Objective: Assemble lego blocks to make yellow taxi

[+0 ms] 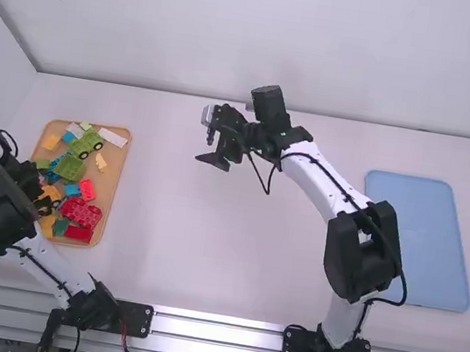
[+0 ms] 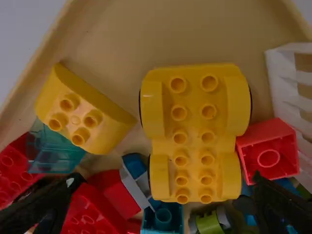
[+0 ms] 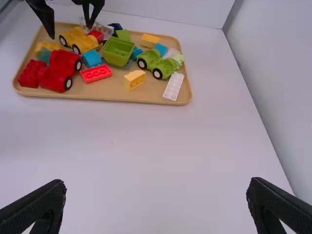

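Note:
My left gripper is over the near left part of the block tray in the high view. Its fingers stand open in the left wrist view, above a yellow wheeled car base with nothing held. Beside that base lies a yellow curved block. In the right wrist view, the yellow base sits upright, and two other yellow blocks lie farther right. The right gripper is above the middle back of the table; in the right wrist view it is open and empty.
The wooden tray also holds red, green, blue and white blocks, plus red and green car bases. A light blue mat lies on the right. Walls border the table's back and sides.

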Controlling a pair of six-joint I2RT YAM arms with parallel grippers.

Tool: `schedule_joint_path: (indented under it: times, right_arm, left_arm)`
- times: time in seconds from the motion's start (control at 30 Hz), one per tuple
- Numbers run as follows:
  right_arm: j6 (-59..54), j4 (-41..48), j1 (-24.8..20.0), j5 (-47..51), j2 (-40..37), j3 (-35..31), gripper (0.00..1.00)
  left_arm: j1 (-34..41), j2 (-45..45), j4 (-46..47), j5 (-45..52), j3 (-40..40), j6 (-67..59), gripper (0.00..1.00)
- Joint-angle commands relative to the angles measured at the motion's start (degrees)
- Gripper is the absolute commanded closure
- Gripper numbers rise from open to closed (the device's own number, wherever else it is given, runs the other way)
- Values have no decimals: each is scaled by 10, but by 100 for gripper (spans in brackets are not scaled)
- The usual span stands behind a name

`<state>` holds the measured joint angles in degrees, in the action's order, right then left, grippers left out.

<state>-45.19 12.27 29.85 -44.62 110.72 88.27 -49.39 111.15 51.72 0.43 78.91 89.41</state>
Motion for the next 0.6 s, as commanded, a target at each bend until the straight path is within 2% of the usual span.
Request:
schedule_joint_path:
  times: [0.0, 0.17, 0.33, 0.5, 0.57]
  right_arm:
    - [4, 2, -2, -5, 3, 17, 1]
    - [4, 2, -3, -5, 2, 17, 1]
    - [4, 2, -3, -5, 3, 17, 1]
    - [3, 1, -1, -5, 3, 17, 1]
    - [3, -1, 0, -5, 2, 17, 1]
  left_arm:
    - [3, -3, -4, 37, 2, 8, 0]
    - [3, -3, -16, 57, 2, -9, 0]
    - [2, -3, -12, 47, 1, -14, 6]
    - [7, -3, -13, 48, -9, -13, 7]
    - [11, -3, -14, 46, -17, -11, 5]
